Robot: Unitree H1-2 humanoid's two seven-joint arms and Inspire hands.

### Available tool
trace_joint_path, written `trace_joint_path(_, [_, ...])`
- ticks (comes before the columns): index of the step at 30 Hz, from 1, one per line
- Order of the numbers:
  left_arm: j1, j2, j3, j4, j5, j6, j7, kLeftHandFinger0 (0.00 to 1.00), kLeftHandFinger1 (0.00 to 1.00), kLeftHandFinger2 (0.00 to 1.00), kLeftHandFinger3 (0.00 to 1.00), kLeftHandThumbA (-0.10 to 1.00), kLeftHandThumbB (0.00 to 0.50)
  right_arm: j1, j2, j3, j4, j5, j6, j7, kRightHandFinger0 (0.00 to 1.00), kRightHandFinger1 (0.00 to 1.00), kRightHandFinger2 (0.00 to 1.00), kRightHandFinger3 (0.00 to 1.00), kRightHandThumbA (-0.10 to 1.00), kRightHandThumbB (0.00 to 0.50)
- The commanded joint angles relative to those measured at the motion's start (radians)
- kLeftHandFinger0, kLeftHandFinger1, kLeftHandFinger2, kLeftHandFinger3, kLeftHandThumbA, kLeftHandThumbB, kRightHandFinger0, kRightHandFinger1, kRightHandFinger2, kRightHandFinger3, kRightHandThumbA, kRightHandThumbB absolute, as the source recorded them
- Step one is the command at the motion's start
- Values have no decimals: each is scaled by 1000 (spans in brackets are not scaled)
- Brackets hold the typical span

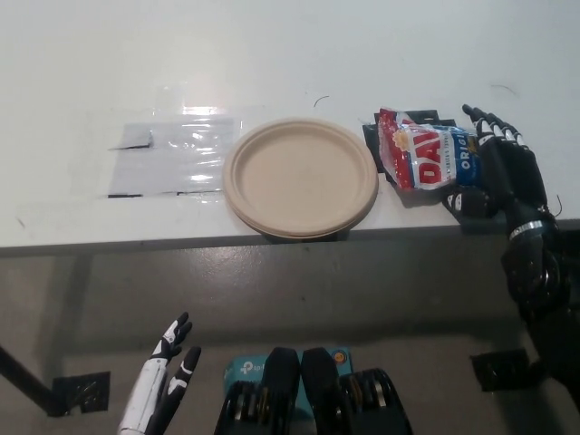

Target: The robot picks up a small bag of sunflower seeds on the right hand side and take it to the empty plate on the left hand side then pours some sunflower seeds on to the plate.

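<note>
red, white and blue sunflower seed bag (pixel 428 159) lying flat on the white table (pixel 299 54), right of centre, well apart from nothing but a narrow strip of tabletop separating it from the beige paper plate (pixel 300 177). plate bare, sitting at the table's near edge, centre of frame. black right hand (pixel 501 170) at the right edge of frame, hovering just over the bag's right end, fingers spread and extended along it; bag's right end partly covered by that hand, lettering there cut off. no closed grasp visible, bag not lifted; space under the palm hidden. black tape marks (pixel 405 120) partly hidden beneath the bag. clear shiny film patch (pixel 172 156) taped left of the plate. white left hand (pixel 163 385) low at lower left, below the table edge, fingers apart, holding nothing, wrist cut off by the frame.
</note>
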Motion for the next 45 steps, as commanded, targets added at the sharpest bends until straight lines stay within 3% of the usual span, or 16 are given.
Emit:
trace_joint_path(1, [-5,8,8,-29,6,-44,29,1000,1000,1000,1000,1000,19,-75,6,-1,23,14,-32,-49,1000,1000,1000,1000,947,364])
trace_joint_path(7, [-4,7,11,-27,-7,-66,28,1000,1000,1000,1000,1000,45,-180,23,16,253,31,-79,-66,1000,1000,1000,1000,620,384])
trace_joint_path(8, [-2,9,12,-20,-8,-80,30,1000,1000,1000,1000,1000,69,-221,26,33,364,26,-78,-64,1000,1000,1000,1000,439,432])
trace_joint_path(11, [-5,13,16,-15,-13,-101,32,1000,1000,1000,1000,1000,107,-318,39,109,623,-24,-46,-77,1000,1000,1000,1000,320,499])
trace_joint_path(12, [-7,13,18,-14,-14,-104,34,1000,1000,1000,1000,1000,129,-338,48,137,682,-44,-15,-84,934,1000,1000,1000,255,500])
trace_joint_path(13, [-7,14,20,-17,-14,-103,34,1000,1000,1000,1000,1000,148,-350,57,177,727,-75,23,-101,663,1000,1000,1000,161,467])
trace_joint_path(14, [-9,13,22,-13,-18,-111,36,1000,1000,1000,1000,1000,166,-352,64,208,757,-97,44,-120,399,634,910,1000,-28,397])
trace_joint_path(15, [-14,14,25,-9,-19,-121,38,1000,1000,1000,1000,1000,171,-349,69,233,784,-111,47,-147,206,360,565,957,-97,327])
trace_joint_path(16, [-16,14,27,-8,-21,-125,39,1000,1000,1000,1000,1000,182,-346,73,243,801,-105,42,-160,194,332,489,706,-100,296])
trace_joint_path(18, [-23,13,31,-5,-25,-131,41,1000,1000,1000,1000,1000,194,-337,78,241,824,-73,21,-183,157,271,387,534,-100,288])
trace_joint_path(20, [-35,13,39,2,-35,-143,40,1000,1000,1000,1000,1000,214,-327,83,230,837,-36,-13,-227,300,413,524,568,-100,283])
trace_joint_path(30, [-39,7,59,0,-47,-160,32,1000,1000,1000,1000,1000,214,-324,98,187,843,42,-158,-336,0,0,47,222,-100,164])
trace_joint_path(34, [-39,7,62,4,-37,-167,35,1000,1000,1000,1000,1000,204,-339,106,185,830,49,-233,-422,0,0,138,221,-100,80])
trace_joint_path(37, [-40,4,65,6,-30,-176,42,1000,1000,1000,1000,1000,202,-351,111,173,823,67,-275,-460,0,137,707,628,-100,77])
trace_joint_path(40, [-39,2,67,2,-33,-169,37,1000,1000,1000,1000,1000,202,-363,114,157,811,86,-331,-493,0,266,748,890,-100,67])
trace_joint_path(45, [-40,1,69,7,-32,-182,37,1000,1000,1000,1000,1000,186,-390,108,156,785,90,-403,-492,0,300,735,722,-100,65])
